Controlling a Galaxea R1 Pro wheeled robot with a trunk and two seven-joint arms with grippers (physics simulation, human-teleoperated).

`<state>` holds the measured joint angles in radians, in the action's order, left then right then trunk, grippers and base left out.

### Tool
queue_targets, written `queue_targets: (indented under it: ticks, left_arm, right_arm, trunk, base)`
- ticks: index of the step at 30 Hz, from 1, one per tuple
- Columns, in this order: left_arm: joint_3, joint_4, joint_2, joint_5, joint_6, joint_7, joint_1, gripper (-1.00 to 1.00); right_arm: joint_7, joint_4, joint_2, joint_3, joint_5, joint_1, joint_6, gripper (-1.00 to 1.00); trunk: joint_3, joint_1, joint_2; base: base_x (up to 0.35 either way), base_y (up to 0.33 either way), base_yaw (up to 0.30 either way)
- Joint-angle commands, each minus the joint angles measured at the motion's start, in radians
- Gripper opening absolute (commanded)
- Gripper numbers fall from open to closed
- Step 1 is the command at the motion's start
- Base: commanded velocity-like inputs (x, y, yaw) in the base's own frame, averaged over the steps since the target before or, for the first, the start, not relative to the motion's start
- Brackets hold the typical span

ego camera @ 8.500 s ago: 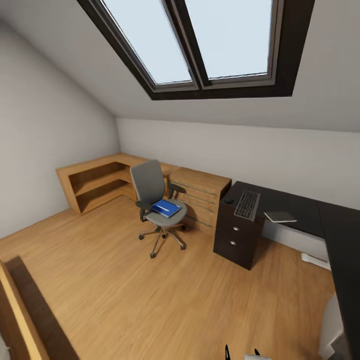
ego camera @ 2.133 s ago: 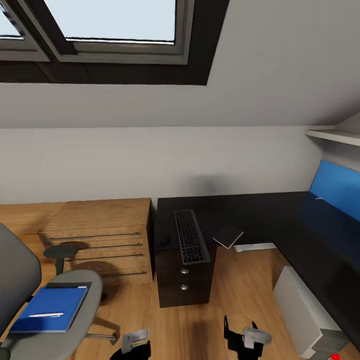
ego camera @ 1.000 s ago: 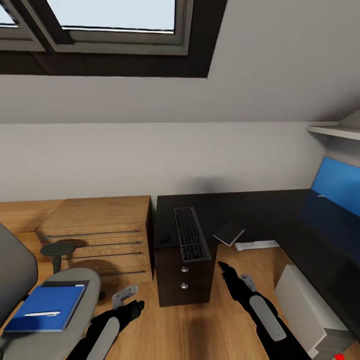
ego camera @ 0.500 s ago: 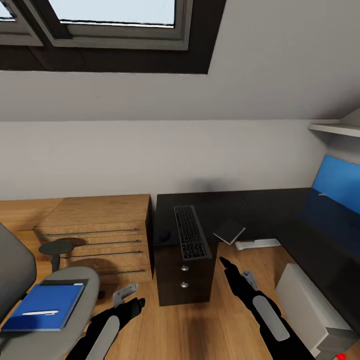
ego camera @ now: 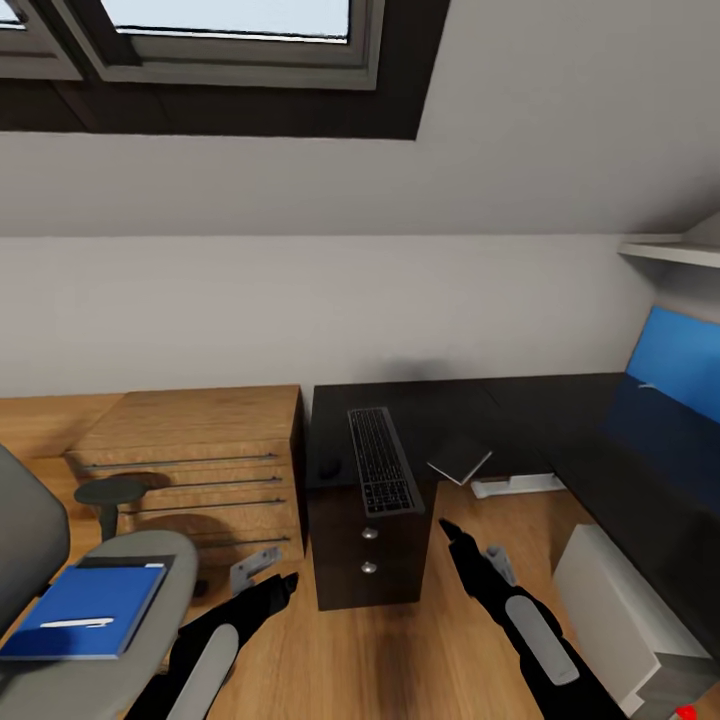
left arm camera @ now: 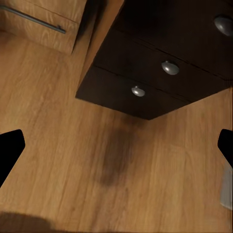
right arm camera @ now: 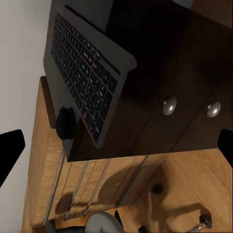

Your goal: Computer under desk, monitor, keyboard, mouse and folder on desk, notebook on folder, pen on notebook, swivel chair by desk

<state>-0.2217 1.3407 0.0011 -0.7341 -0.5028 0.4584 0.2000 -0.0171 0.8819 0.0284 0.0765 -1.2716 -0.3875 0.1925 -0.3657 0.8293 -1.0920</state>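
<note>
Left gripper (ego camera: pixel 262 578): raised over the floor (ego camera: pixel 400 650) in front of the pedestal (ego camera: pixel 365 545); in the left wrist view its fingertips (left arm camera: pixel 10 150) are seen far apart, with nothing between them.
Right gripper (ego camera: pixel 465 550): held beside the pedestal's front, below the desk edge; in the right wrist view its black tips (right arm camera: pixel 9 153) are spread wide and empty.
Pedestal: black, with round silver knobs (left arm camera: pixel 170 68), standing on the wood floor.
Keyboard (ego camera: pixel 380 460): laid on the desk (ego camera: pixel 450 410) above the pedestal, its near end overhanging the front edge.
Mouse (ego camera: pixel 328 466): on the desk, just beside the keyboard, toward the dresser.
Notebook (ego camera: pixel 460 458): grey, at the desk's front edge, partly overhanging, on the keyboard's other side.
Dresser (ego camera: pixel 190 460): light wood, set against the pedestal's side.
Chair (ego camera: pixel 140 640): near the left arm; grey seat.
Folder (ego camera: pixel 85 610): blue, flat on the seat.
Pen (ego camera: pixel 78 621): whitish, resting on the folder.
Computer (ego camera: pixel 620 610): pale box on the floor by the desk's other wing.
Blue panel (ego camera: pixel 680 375): on the wall above that wing.
</note>
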Motion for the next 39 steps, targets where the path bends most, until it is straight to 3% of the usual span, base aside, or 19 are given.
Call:
queue_targets:
  ticks: [1,16,21,34,39]
  left_arm:
    - [-0.002,0.034,0.0,-0.01,-0.002,0.01,-0.017,1.0]
    - [-0.005,0.089,0.001,-0.01,-0.003,0.01,-0.048,1.0]
    - [-0.005,0.089,0.001,-0.011,-0.003,0.011,-0.049,1.0]
    - [-0.007,0.088,0.0,-0.011,-0.003,0.011,-0.049,1.0]
    - [-0.008,0.087,0.0,-0.011,-0.003,0.011,-0.049,1.0]
  right_arm:
    - [-0.001,-0.011,0.001,0.002,-0.007,-0.001,0.001,1.0]
    - [0.003,-0.021,-0.005,0.006,-0.001,-0.001,-0.015,1.0]
    - [0.001,-0.023,-0.007,0.01,0.004,-0.001,-0.085,1.0]
    - [-0.005,-0.078,-0.002,0.01,0.001,-0.023,-0.083,1.0]
    - [-0.055,-0.079,-0.003,0.01,-0.001,-0.025,-0.082,1.0]
  trunk:
    - [-0.004,0.004,-0.008]
    - [-0.051,0.062,-0.113]
    - [-0.067,0.081,-0.148]
    - [-0.108,0.131,-0.239]
    - [-0.123,0.15,-0.274]
  base:
    - [0.0,0.0,0.0]
    - [0.0,0.0,0.0]
    - [0.0,0.0,0.0]
    - [0.0,0.0,0.0]
    - [0.0,0.0,0.0]
